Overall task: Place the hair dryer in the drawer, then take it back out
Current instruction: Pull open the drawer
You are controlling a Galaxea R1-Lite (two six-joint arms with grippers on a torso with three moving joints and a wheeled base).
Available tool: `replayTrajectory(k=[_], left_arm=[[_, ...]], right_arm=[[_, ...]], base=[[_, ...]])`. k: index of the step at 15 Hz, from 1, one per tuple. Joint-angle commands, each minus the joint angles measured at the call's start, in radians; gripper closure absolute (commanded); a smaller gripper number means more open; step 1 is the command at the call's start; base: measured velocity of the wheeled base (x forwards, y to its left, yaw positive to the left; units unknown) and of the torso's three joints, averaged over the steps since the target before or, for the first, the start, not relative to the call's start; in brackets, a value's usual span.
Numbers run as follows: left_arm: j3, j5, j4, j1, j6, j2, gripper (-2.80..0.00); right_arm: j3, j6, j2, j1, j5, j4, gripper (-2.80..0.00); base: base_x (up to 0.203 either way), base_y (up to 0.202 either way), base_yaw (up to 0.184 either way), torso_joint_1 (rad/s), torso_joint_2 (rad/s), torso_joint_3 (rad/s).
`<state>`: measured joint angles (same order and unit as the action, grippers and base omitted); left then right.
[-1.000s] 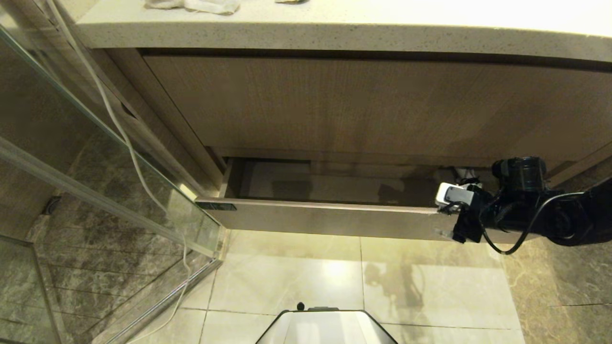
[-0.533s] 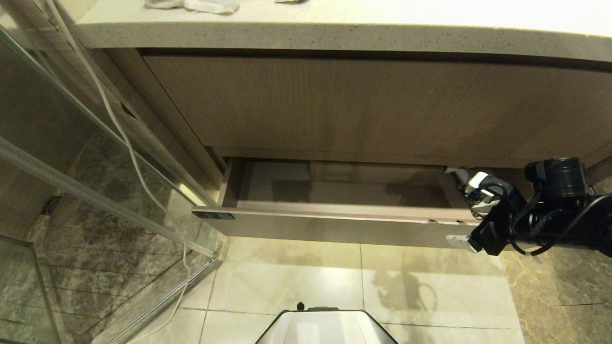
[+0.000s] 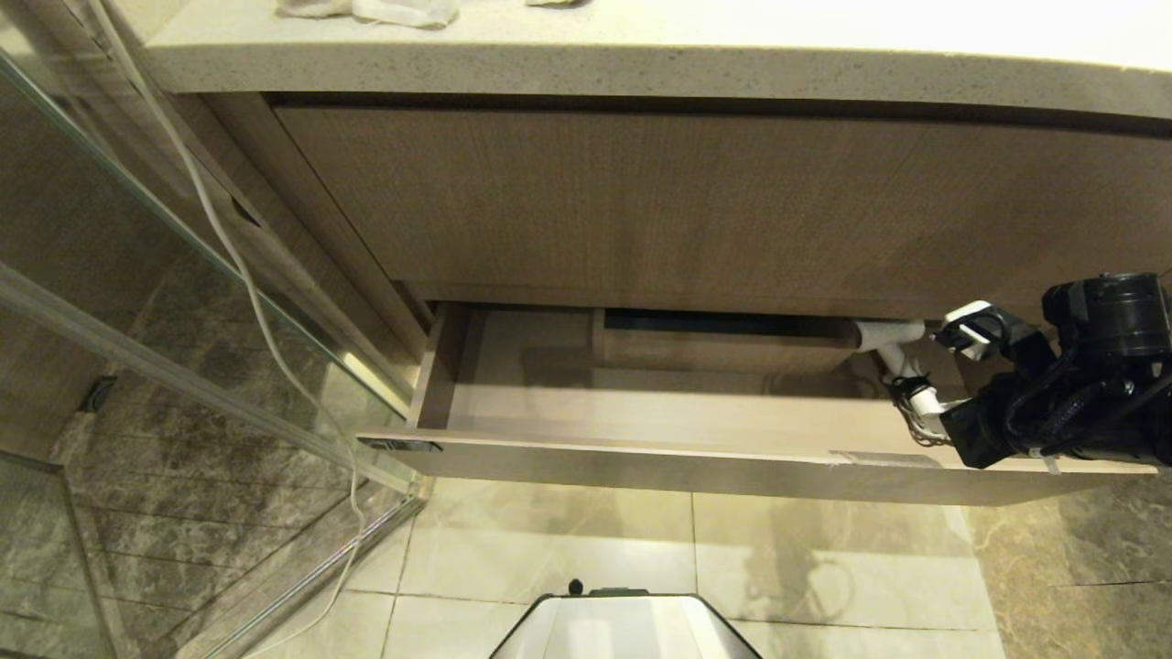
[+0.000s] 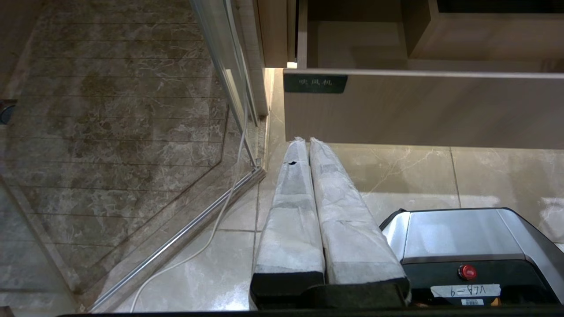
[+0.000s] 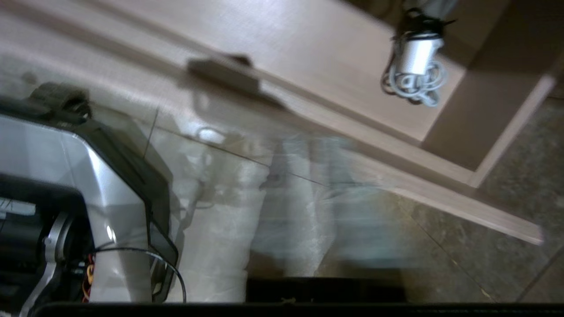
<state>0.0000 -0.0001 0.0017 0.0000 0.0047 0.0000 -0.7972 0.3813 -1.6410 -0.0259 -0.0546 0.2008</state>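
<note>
Right gripper [image 5: 286,211] hangs blurred over the drawer's [image 3: 641,462] front edge at its right end; whether its fingers are parted, I cannot tell. Hair dryer [image 3: 902,366] lies in the drawer's right corner, open floor leftward. Left gripper [image 4: 308,145] rests pressed together.

A bathroom is showing here: a speckled stone vanity counter [image 3: 586,59] is overhanging light-wood cabinet fronts, with a wide shallow drawer [image 3: 641,462] standing pulled out beneath it. A glass shower screen [image 3: 183,311] in a metal frame is standing to the left over dark marbled tiles, and glossy pale marble floor tiles [image 3: 549,540] are reflecting the ceiling light.
</note>
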Motion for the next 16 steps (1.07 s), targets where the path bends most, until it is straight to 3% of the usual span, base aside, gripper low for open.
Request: replayTrajectory(k=[1,3,5,11,15,16], left_arm=[[0.001,0.000,0.000,0.000,0.000,0.000,0.00],[0.002,0.000,0.000,0.000,0.000,0.000,0.00],[0.002,0.000,0.000,0.000,0.000,0.000,0.00],[0.002,0.000,0.000,0.000,0.000,0.000,0.00],[0.002,0.000,0.000,0.000,0.000,0.000,0.00],[0.002,0.000,0.000,0.000,0.000,0.000,0.00]], right_arm=[[-0.012,-0.011,0.019,-0.007,-0.030,-0.008,0.00],[-0.006,-0.029,0.083,-0.010,-0.140,-0.107,0.00],[-0.014,-0.059,0.071,0.033,-0.199,-0.116,0.00],[-0.059,-0.179,-0.152,0.119,-0.206,-0.024,0.00],[-0.153,-0.171,-0.358,0.188,-0.207,0.073,0.00],[-0.184,-0.146,-0.403,0.220,-0.203,0.084,-2.80]], base=[[0.000,0.000,0.000,0.000,0.00,0.000],[0.000,0.000,0.000,0.000,0.00,0.000],[0.000,0.000,0.000,0.000,0.00,0.000],[0.000,0.000,0.000,0.000,0.00,0.000],[0.000,0.000,0.000,0.000,0.00,0.000],[0.000,0.000,0.000,0.000,0.00,0.000]])
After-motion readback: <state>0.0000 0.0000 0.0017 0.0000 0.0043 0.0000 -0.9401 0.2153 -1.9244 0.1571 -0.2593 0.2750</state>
